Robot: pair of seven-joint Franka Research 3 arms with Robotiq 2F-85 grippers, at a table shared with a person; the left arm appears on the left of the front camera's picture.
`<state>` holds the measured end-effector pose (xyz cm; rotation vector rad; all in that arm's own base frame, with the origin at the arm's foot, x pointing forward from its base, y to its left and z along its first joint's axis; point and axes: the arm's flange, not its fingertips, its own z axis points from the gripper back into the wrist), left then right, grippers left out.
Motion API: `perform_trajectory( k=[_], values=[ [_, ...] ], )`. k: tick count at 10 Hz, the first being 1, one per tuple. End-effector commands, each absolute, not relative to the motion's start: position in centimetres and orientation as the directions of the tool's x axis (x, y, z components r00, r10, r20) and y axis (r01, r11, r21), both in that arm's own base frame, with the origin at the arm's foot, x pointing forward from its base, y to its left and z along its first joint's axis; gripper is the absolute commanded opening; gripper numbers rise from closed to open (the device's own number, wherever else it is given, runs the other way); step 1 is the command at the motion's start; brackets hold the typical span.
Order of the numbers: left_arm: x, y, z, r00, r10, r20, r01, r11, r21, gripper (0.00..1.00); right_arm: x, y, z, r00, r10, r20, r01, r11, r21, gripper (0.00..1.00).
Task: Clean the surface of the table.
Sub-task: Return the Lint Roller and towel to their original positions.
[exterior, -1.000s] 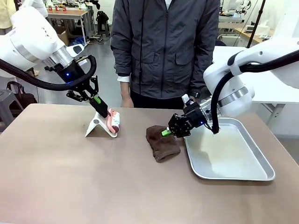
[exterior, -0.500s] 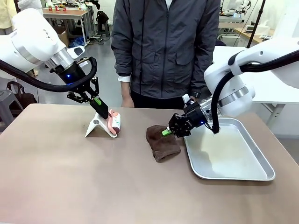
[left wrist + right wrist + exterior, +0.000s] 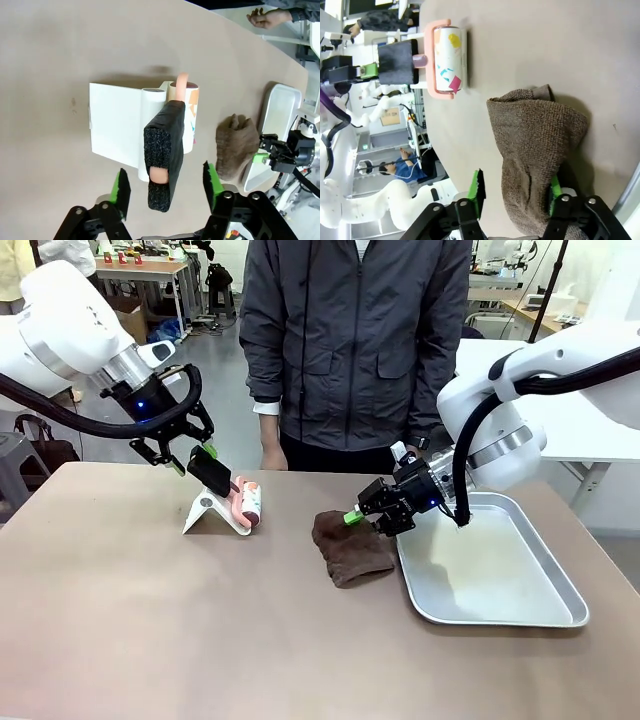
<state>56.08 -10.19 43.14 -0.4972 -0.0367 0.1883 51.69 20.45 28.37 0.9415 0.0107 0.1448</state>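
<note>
Brownish desk (image 3: pixel 150 620) spans the foreground, a person standing beyond. My left fingers (image 3: pixel 165 182) stand spread about the lint roller's (image 3: pixel 182 115) padded handle; my right fingers (image 3: pixel 515 197) stand spread astride the brown cloth (image 3: pixel 540 165), beside the steel tray (image 3: pixel 490 570). Both tools lie released; wiping appears finished or unstarted

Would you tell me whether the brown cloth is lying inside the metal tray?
No, the brown cloth lies on the table, just left of the metal tray.
</note>
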Motion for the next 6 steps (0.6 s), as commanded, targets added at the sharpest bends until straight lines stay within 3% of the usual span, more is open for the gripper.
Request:
perform_trajectory(
  k=[1,6],
  values=[
    [55.4,-9.4,43.8,0.972,0.236,0.000,-0.207,0.854,-0.477,1.00,52.1,20.6,28.4,0.992,0.118,0.052,-0.111,0.574,0.811,0.98],
    [54.2,-8.2,44.7,0.969,0.248,0.022,-0.201,0.831,-0.519,1.00,51.9,20.4,28.9,0.990,0.117,0.076,-0.129,0.565,0.815,1.00]
  ],
)
